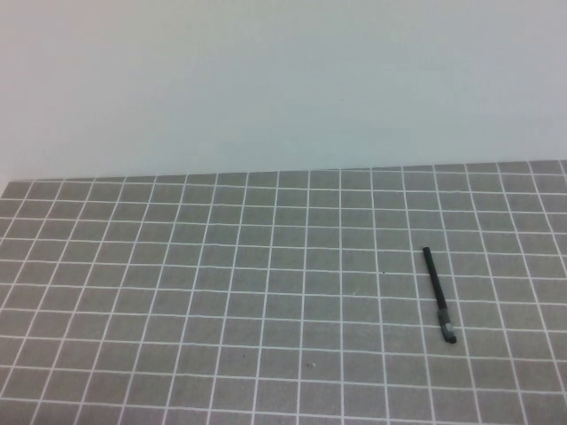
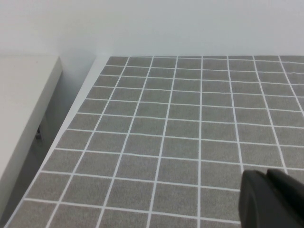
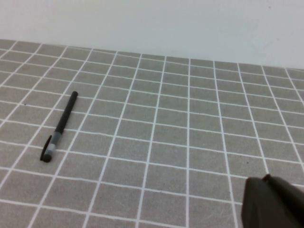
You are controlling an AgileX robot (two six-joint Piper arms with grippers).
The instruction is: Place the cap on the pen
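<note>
Already the pen lies capped, well ahead of the closed right tool; left tool closed, empty.

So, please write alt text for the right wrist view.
A thin black pen with its grey cap fitted lies flat and alone on the grey grid mat. The dark right hand, shut and empty, shows at the picture's edge, well apart from the pen.

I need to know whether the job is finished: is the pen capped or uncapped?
Capped, it seems: the pen lies flat on the grid mat with a grey, dark-ended cap over one end; no loose cap shows.
</note>
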